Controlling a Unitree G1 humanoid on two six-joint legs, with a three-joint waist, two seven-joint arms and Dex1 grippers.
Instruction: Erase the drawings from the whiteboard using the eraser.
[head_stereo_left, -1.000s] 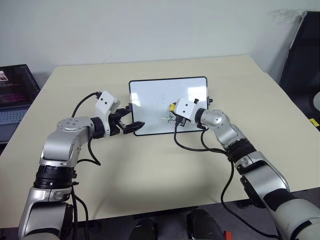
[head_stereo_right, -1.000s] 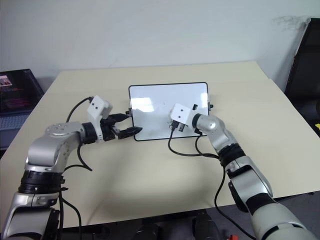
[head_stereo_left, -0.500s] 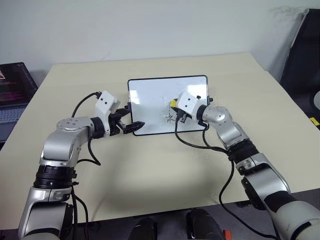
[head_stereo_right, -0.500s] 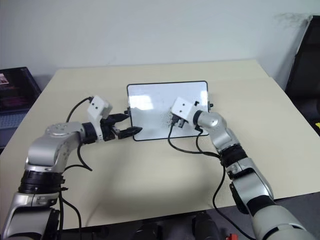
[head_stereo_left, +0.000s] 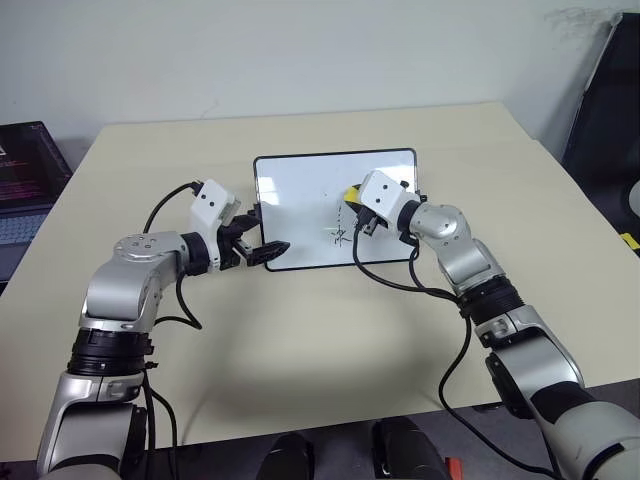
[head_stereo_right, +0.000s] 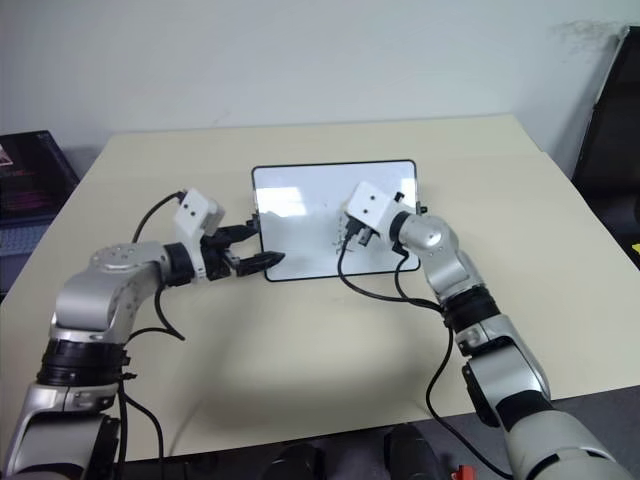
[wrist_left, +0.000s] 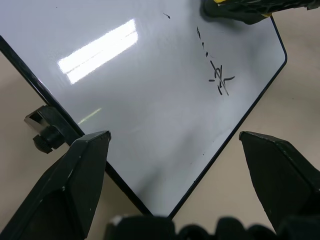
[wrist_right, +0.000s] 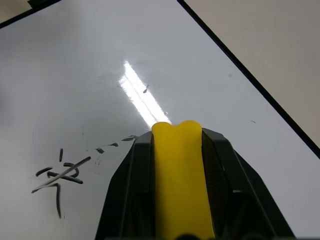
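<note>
Beige table (head_stereo_left: 300, 330) | whiteboard (head_stereo_left: 300, 190) lay centre | R gripper (wrist_right: 176, 150) clamped on eraser (wrist_right: 177, 170), apparently touching board | L gripper (head_stereo_left: 262, 247) apart at board's edge | drawings (wrist_right: 60, 177) partly left, faint dashes too.

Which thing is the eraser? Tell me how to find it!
Look at the whiteboard lying in the middle of the beige table. Over its right part hangs the robot's right claw, shut on the eraser. It is the only yellow thing there, a small block squeezed between two black fingers, just beside the black drawings.
</note>
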